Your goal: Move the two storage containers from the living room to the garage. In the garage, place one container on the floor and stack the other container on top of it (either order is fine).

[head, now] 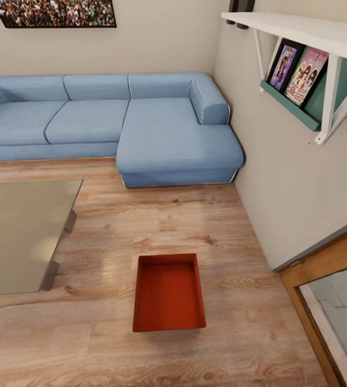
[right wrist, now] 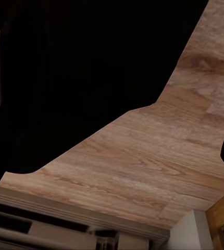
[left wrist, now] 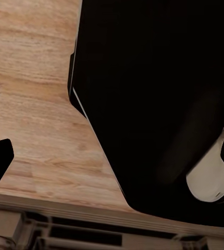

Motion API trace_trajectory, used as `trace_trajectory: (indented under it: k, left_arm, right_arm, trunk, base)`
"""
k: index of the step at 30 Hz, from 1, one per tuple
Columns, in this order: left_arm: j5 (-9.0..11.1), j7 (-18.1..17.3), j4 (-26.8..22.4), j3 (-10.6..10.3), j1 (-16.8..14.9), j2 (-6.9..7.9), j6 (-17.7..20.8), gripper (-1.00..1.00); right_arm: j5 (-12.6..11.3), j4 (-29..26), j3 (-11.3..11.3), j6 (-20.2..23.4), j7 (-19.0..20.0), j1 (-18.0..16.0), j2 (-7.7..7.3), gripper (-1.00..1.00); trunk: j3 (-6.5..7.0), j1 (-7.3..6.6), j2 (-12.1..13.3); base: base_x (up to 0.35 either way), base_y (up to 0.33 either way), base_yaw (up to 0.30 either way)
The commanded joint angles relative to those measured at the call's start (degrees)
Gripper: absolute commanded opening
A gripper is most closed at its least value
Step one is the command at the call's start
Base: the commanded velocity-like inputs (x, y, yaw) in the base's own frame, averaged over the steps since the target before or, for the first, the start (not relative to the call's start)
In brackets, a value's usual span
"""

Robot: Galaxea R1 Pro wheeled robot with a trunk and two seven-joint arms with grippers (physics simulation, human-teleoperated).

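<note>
Room: wood-plank floor (head: 195,226), blue sofa (head: 141,123) behind.
Container (head: 168,293): alone, empty, beside glass table (head: 17,236).
Grippers: state can't tell, dark robot body (left wrist: 159,94) blocks wrist views.

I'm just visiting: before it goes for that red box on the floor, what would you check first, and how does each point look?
1. Storage container lies flat on the wood floor: ok.
2. Container is empty: ok.
3. Floor space around it, apart from the glass table: ok.
4. Second container located: not ok.
5. Grippers open and ready: cannot tell.
6. Arms brought over the container: not ok.
</note>
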Motion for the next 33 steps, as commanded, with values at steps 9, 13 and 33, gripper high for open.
trace_trajectory:
  k: [9,13,33]
  left_arm:
    - [0.35,-0.32,0.0,0.12,-0.01,0.0,0.02,1.0]
    - [0.35,-0.32,0.0,0.12,-0.01,0.0,0.02,1.0]
    - [0.37,-0.11,0.0,0.12,-0.01,0.0,0.02,1.0]
  right_arm:
    - [-0.06,0.15,0.44,-0.3,-0.01,-0.06,-0.01,1.0]
    - [-0.06,0.15,0.44,-0.3,-0.01,-0.06,-0.01,1.0]
    - [-0.06,0.15,0.44,-0.21,-0.01,-0.06,-0.01,1.0]
  trunk:
    - [-2.47,1.98,-3.65]
    - [-3.55,2.86,-5.25]
    - [-6.81,4.62,-8.46]
  base:
    - [0.0,0.0,0.0]
    - [0.0,0.0,0.0]
    - [0.0,0.0,0.0]
